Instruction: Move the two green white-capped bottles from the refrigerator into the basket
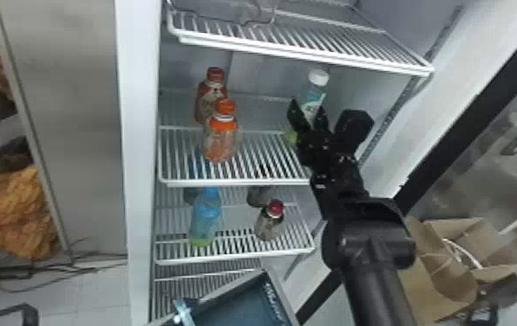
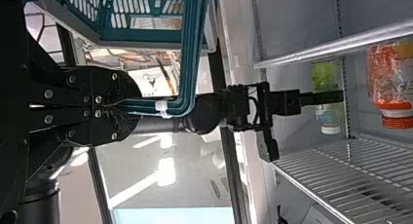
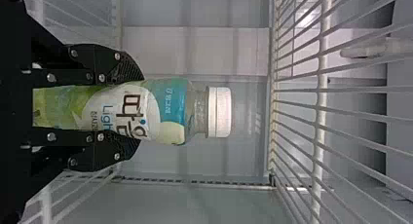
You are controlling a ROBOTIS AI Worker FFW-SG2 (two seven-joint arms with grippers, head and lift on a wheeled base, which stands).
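Inside the fridge, a green bottle is standing upright over the middle shelf, its white cap pointing up; I can't tell whether its base is touching the wires. The right gripper is grasping its body, one finger on each side. The left gripper is clenching the handle of the basket. The bottle is probably weighing a fair amount if full, its smooth plastic slightly yielding and maybe slippery; the labelled body is offering a safer hold than the cap.
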